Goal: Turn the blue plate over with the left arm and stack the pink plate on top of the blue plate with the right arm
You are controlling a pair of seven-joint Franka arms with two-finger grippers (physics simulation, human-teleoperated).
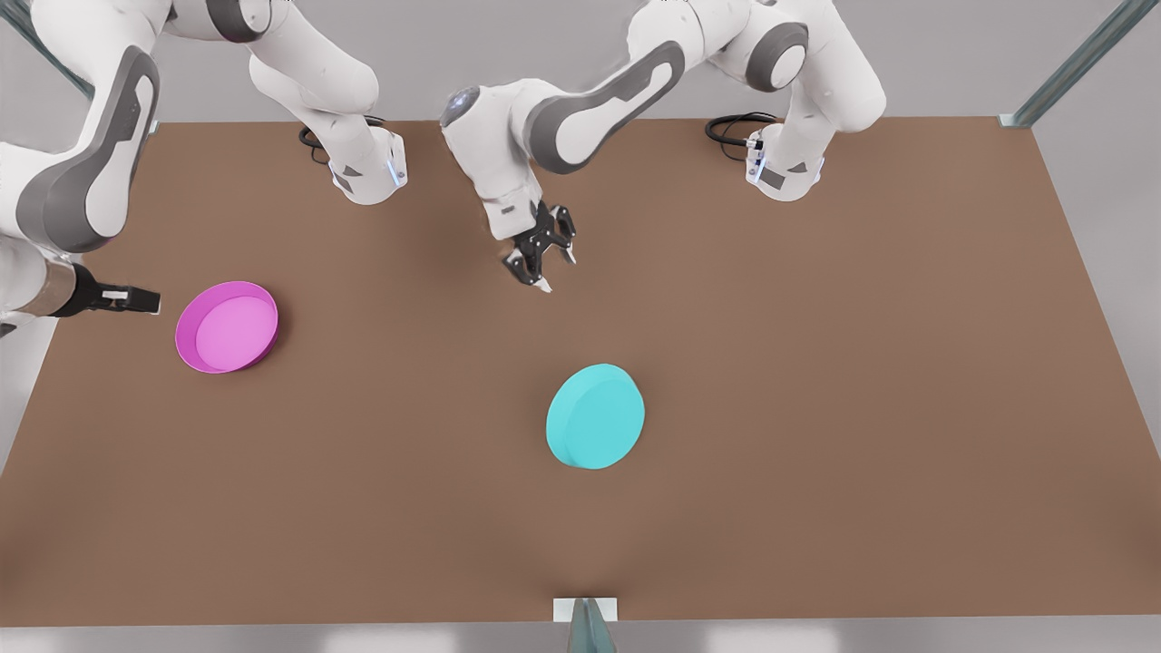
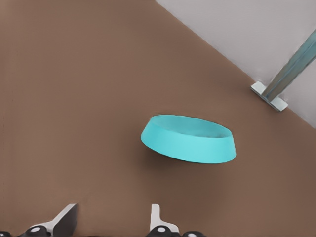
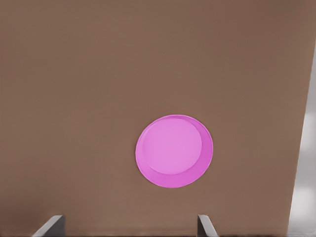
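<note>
The blue plate (image 1: 595,415) is tilted base up, not flat on the brown table, just below centre in the front view; the left wrist view shows its sloped wall and flat base (image 2: 190,140). My left gripper (image 1: 541,263) (image 2: 112,210) hangs open above the table behind it, well apart and holding nothing. The pink plate (image 1: 227,326) (image 3: 174,150) sits open side up toward the front view's left. My right gripper (image 1: 145,299) (image 3: 128,219) is open and level just to the left of that plate, not touching it.
The two arm bases (image 1: 367,172) (image 1: 785,168) stand at the table's back edge. A metal frame post (image 1: 1070,63) rises at the back right corner, another (image 1: 588,626) at the middle of the front edge. The table's left edge lies near the right gripper.
</note>
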